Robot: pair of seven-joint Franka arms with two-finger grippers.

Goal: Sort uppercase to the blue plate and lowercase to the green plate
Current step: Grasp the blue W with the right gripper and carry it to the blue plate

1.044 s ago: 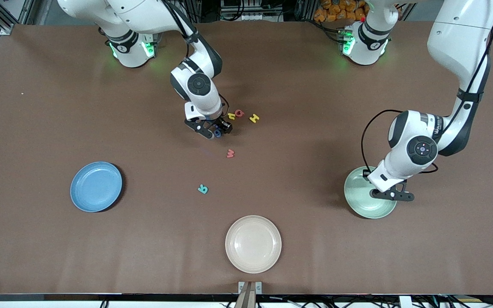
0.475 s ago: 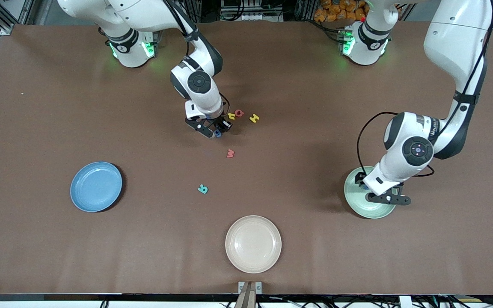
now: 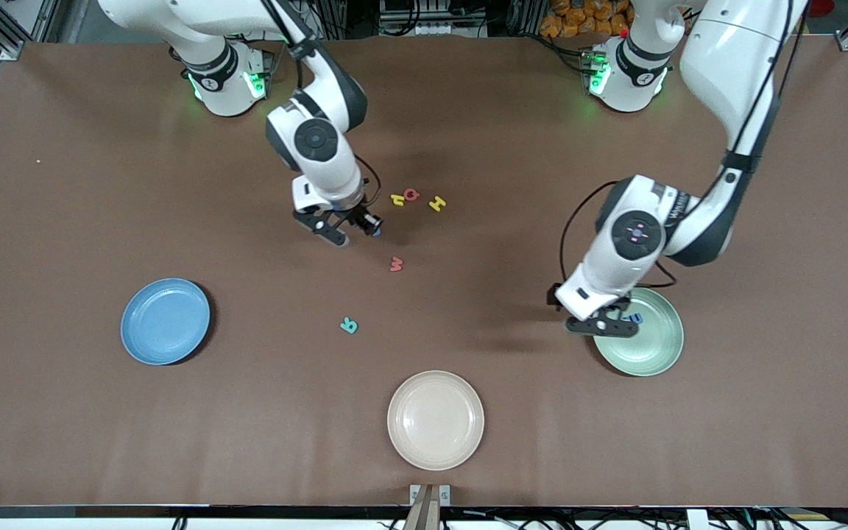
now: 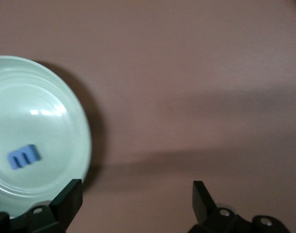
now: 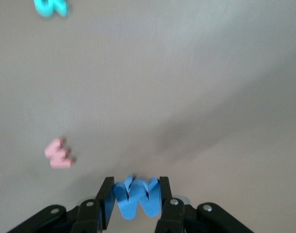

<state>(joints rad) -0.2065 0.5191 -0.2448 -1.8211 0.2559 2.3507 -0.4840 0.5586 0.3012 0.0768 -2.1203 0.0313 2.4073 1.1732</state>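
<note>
Right gripper point(image 3: 351, 232) up over bare table near the cluster of letters, fingers clamped on the blue W point(image 5: 137, 198), seen gripped between the pads in the right wrist view. Left gripper point(image 3: 603, 325) over the green plate's point(image 3: 656, 350) edge toward the right arm's end, fingers spread wide and holding nothing.

On the green plate, toward the left arm's end of the table: one blue m point(image 3: 636, 319), lying flat. Blue plate point(image 3: 165, 321) toward the right arm's end, about level with the green one. Cream plate point(image 3: 435, 419) between them, nearer the front camera.

On the table around the middle: yellow n point(image 3: 397, 199), red Q point(image 3: 411, 194) just beside it, yellow H point(image 3: 436, 204) a little apart, toward the left arm's end. Nearer the camera, red w point(image 3: 396, 263), lying alone. Nearer still, teal R point(image 3: 349, 324), well apart from the others. Blue g not made out anywhere.
</note>
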